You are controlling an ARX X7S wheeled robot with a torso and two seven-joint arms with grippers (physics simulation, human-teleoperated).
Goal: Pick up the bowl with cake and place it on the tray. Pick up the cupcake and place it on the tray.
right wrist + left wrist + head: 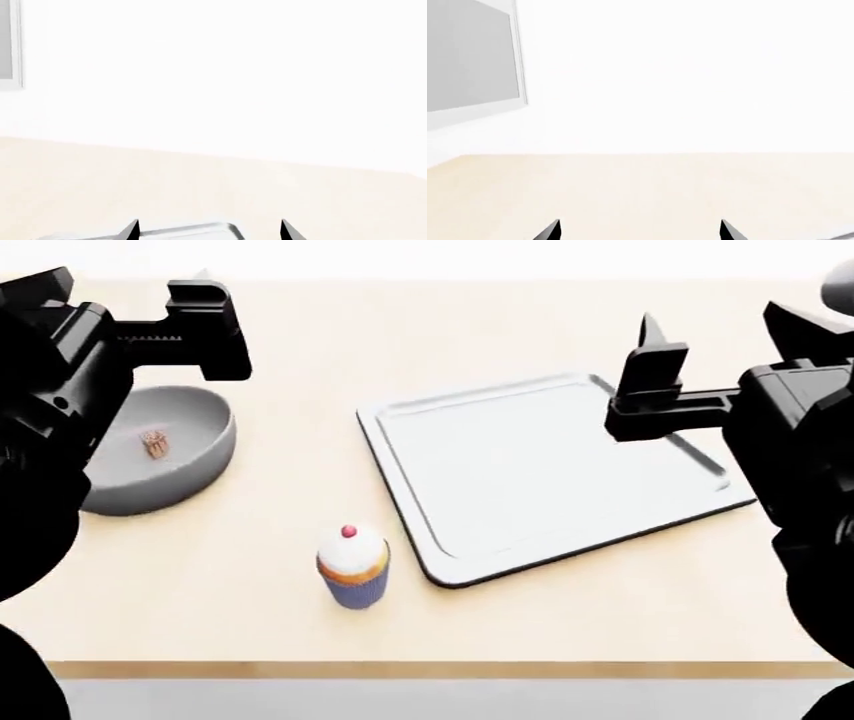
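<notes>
In the head view the wide grey bowl [167, 462] sits on the table at the left, with the tiny brown cake [156, 443] inside it. The cupcake [354, 565], with white frosting and a red cherry, stands near the front edge between the bowl and the tray. The silver tray [547, 475] lies at centre right with nothing on it. My left gripper [123, 295] is open and empty, raised above the bowl's far side. My right gripper [727, 335] is open and empty, raised over the tray's right part. The right wrist view shows a tray corner [180, 232] between its open fingertips [131, 230].
The light wooden table [294, 350] ends at a front edge [400, 670] just below the cupcake. The left wrist view shows only bare tabletop [640, 190], a white wall, a grey wall panel [470, 55] and a bit of the tray's edge at the lower right.
</notes>
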